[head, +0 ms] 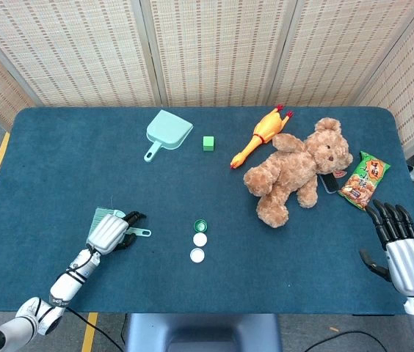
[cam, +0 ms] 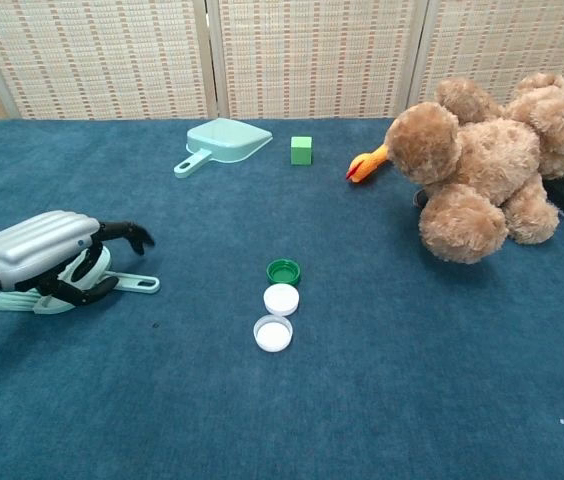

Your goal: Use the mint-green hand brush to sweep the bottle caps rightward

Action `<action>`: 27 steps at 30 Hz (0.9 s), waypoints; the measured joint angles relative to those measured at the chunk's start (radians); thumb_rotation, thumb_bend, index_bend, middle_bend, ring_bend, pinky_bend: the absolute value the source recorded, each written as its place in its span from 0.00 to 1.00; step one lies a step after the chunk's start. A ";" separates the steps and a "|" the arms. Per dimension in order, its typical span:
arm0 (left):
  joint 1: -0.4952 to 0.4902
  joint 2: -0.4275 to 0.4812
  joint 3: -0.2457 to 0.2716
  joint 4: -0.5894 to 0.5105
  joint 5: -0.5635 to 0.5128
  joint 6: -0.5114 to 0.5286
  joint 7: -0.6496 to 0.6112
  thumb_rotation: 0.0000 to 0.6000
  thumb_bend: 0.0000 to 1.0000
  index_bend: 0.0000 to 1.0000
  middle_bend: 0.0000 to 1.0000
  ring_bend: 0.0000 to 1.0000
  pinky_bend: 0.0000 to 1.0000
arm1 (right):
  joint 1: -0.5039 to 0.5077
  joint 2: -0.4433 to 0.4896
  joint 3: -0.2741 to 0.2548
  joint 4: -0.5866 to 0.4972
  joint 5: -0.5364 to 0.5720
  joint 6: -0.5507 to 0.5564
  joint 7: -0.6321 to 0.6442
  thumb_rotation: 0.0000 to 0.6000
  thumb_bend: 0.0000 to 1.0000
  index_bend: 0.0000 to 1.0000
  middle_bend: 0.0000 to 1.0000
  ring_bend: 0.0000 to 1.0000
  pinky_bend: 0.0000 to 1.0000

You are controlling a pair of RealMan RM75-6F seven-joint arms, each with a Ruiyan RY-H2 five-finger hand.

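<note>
Head view, left hand: left hand [head: 109,233] is lying low on the tabletop [head: 60,169], its fingers opening off the brush [head: 119,223], well left of the caps.
Head view, caps: three bottle caps [head: 200,240] are sitting in a short line near the front middle, apart from the teddy bear [head: 299,169].
Head view, right hand: right hand [head: 401,246] is hovering off the right edge, fingers spread, holding nothing.
Chest view, brush: brush [cam: 127,284] is resting flat on the cloth, its handle pointing toward the caps.
Chest view, step: hand [cam: 47,260] is letting go of the brush, I judge.
Chest view, next move: lifting the opened hand away, leaving the brush on the cloth.
</note>
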 measured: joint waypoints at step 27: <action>0.343 0.519 0.036 -0.750 -0.026 0.426 0.383 1.00 0.41 0.00 0.00 0.00 0.03 | 0.006 0.003 -0.014 -0.056 0.045 -0.071 -0.096 1.00 0.24 0.00 0.00 0.00 0.00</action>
